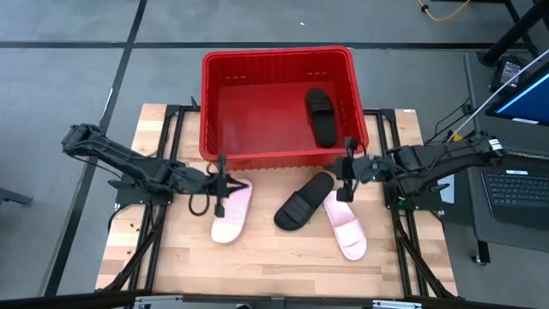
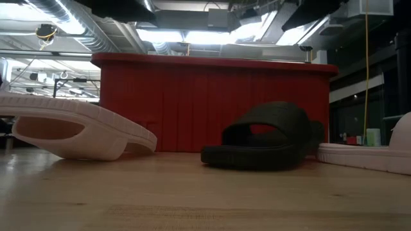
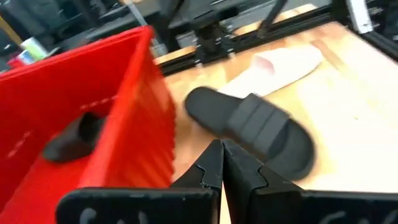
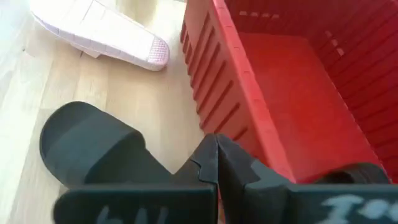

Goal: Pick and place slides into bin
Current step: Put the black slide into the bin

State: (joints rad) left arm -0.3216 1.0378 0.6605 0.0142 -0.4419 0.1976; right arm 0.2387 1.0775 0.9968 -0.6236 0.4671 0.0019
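Note:
The red bin (image 1: 274, 56) stands at the table's far middle, with one black slide (image 1: 322, 116) lying on its floor at the right. A second black slide (image 1: 304, 202) lies on the table in front of the bin. One pale pink slide (image 1: 232, 213) lies to its left, with its treaded sole showing in the right wrist view (image 4: 99, 31). The other pink slide (image 1: 347, 227) lies to its right. My left gripper (image 1: 220, 184) is shut and empty over the left pink slide's far end. My right gripper (image 1: 347, 172) is shut and empty near the bin's near right corner.
Black frame rails (image 1: 171, 116) run along the table's left and right sides beside both arms. The bin's near wall (image 2: 212, 102) rises right behind the slides. Bare wood (image 1: 274, 266) lies along the table's near edge. A laptop (image 1: 519, 189) sits off the table at the right.

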